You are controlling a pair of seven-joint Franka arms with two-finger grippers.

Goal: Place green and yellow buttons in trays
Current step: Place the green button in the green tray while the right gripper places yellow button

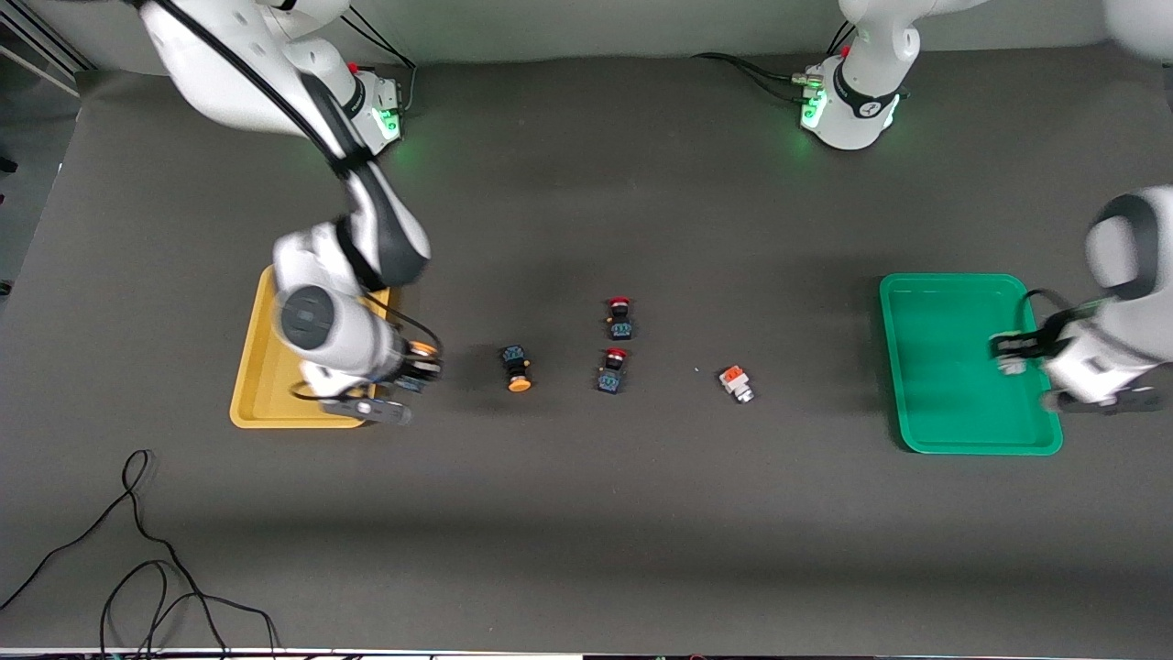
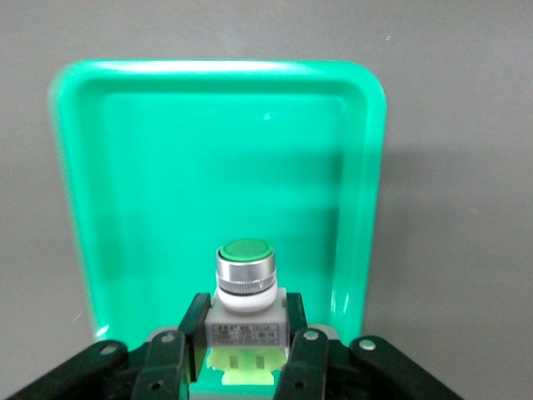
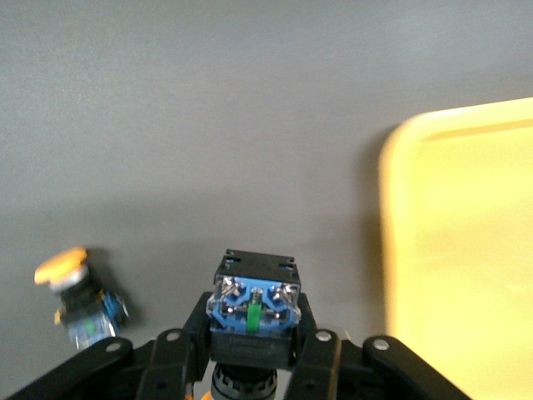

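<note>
My left gripper is shut on a green-capped button with a pale grey body, over the green tray near its rim at the left arm's end. My right gripper is shut on a dark blue button body; its orange-yellow cap just shows. It sits beside the yellow tray, on the side toward the table's middle. A second yellow-capped button lies on its side close by. An orange-topped grey button lies nearer the green tray.
Two red-capped switches lie at the table's middle, one nearer the front camera than the other. Loose black cables lie at the table's near edge toward the right arm's end.
</note>
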